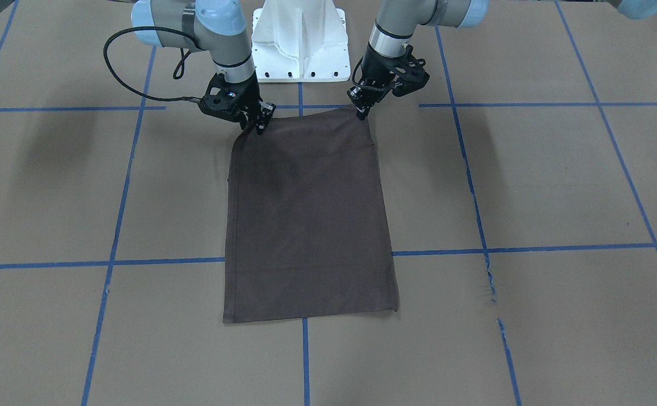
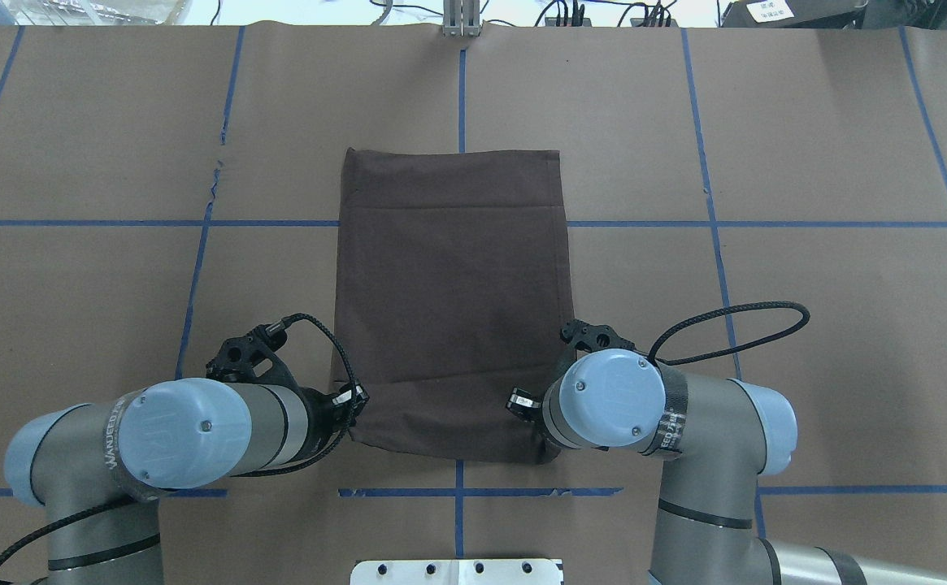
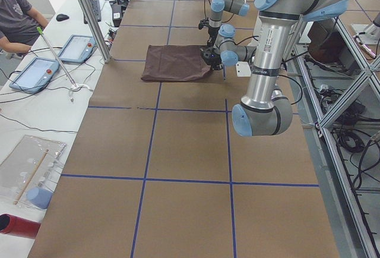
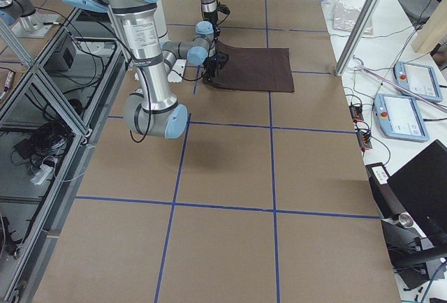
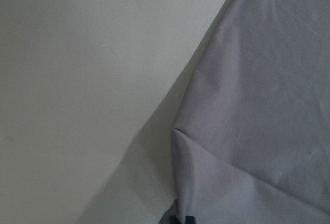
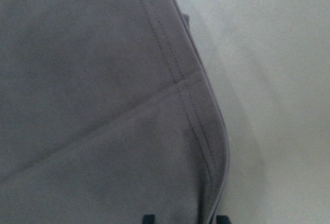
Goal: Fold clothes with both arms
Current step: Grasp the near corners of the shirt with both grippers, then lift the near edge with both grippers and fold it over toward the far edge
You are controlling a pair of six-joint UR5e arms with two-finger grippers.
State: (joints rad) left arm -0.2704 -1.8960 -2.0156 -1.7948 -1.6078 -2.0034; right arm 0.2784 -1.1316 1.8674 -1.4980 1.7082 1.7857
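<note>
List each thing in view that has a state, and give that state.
T-shirt: folded into a flat rectangle on the table, near corners lifted slightly.
Left pincer: shut on the T-shirt corner nearest the robot.
Right pincer: shut on the other near corner.

Dark brown T-shirt [image 1: 307,220], blue-gridded table [image 1: 531,186]

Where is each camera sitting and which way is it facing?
Front-facing: across the table, facing the white base; left gripper and right gripper at the T-shirt.
Overhead: behind the robot's shoulders, looking down at both arms.
Exterior left: table's end; left arm nearest.
Exterior right: opposite end; right arm nearest.
Left wrist: close on a shirt edge.
Right wrist: close on a stitched hem.
Front-facing and overhead share the whole shirt, mirrored.
</note>
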